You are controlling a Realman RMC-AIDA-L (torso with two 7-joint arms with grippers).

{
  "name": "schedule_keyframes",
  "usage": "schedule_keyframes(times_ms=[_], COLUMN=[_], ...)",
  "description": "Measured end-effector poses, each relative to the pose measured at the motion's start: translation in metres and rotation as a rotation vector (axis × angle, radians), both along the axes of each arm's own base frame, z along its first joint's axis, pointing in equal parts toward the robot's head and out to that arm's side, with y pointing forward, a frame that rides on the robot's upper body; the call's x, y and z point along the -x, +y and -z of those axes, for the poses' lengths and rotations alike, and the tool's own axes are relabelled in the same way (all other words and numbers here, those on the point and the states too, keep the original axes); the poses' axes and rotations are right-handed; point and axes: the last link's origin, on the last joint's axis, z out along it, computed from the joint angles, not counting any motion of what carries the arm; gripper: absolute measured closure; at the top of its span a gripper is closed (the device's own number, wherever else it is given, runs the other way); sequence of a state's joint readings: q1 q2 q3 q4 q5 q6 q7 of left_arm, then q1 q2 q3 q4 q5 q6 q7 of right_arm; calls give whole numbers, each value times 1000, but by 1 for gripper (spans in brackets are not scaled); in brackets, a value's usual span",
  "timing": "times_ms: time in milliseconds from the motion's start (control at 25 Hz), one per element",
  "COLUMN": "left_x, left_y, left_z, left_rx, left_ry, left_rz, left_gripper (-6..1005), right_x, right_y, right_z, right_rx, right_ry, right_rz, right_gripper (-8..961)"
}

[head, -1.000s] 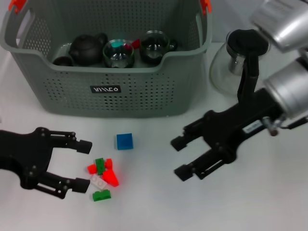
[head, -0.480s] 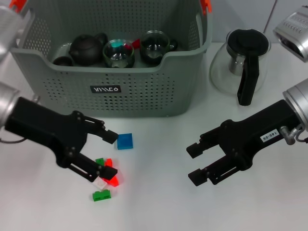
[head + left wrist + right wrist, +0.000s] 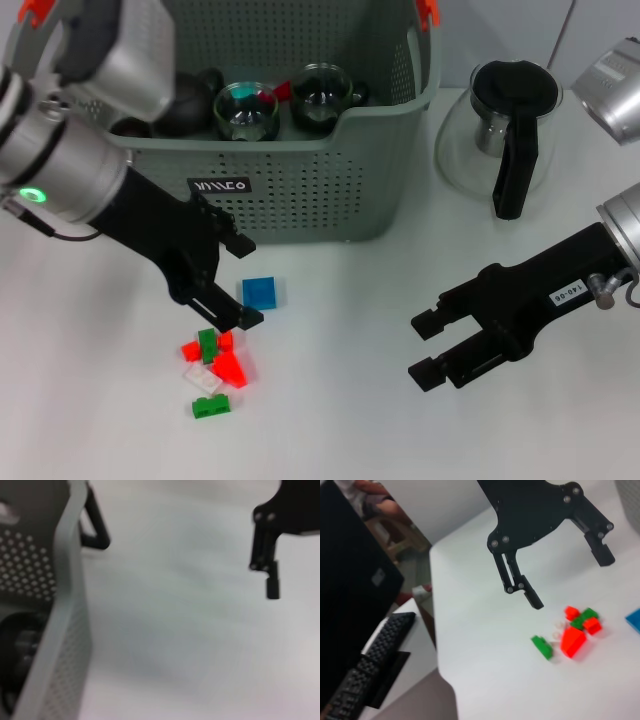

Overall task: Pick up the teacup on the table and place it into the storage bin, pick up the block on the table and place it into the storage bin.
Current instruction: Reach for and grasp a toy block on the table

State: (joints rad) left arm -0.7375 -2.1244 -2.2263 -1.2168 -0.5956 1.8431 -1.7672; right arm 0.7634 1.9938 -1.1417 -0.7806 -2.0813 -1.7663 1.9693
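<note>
Translucent blue block (image 3: pixel 262 292), square-faced

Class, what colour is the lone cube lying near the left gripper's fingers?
Blue cube, clearest in the head view.

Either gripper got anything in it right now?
Neither. The left gripper is open with its fingers well above the table, short of the blue block, not closed on it; the right gripper hangs open over bare table.

Blue block (image 3: pixel 261 292) flat on desk (image 3: pixel 330 420), just before storage bin (image 3: pixel 300 190). Bin upright, grey-green, perforated; glass teacups (image 3: pixel 247 108) inside.
</note>
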Motion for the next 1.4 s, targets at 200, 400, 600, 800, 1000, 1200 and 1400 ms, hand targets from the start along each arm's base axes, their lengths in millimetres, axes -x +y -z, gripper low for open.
schedule_keyframes(times_ms=[200,400,600,800,1000,1200,1400], left_x=[-4,-7,-10,-14,-14,-14,-12], left_y=[5,9,10,10,8,11,14], left_z=[15,28,41,49,63,72,79], left_rx=[-44,-75,-96,-96,-113,-133,-138], left_ry=[64,102,172,223,298,334,347], left_rz=[-17,-31,-44,-44,-7,44,59], left_gripper=[90,90,91,94,95,94,95], right_x=[-4,-3,-2,-2,-3,-2,-2], right_y=[5,11,13,14,13,13,13], right_z=[1,-2,-4,-4,-1,1,1], right_rx=[-34,-63,-81,-93,-98,-99,-102], right_ry=[-27,-24,-15,-1,7,14,17], right_rz=[-8,-23,-28,-21,-12,-6,1], right_gripper=[128,128,129,128,128,129,129])
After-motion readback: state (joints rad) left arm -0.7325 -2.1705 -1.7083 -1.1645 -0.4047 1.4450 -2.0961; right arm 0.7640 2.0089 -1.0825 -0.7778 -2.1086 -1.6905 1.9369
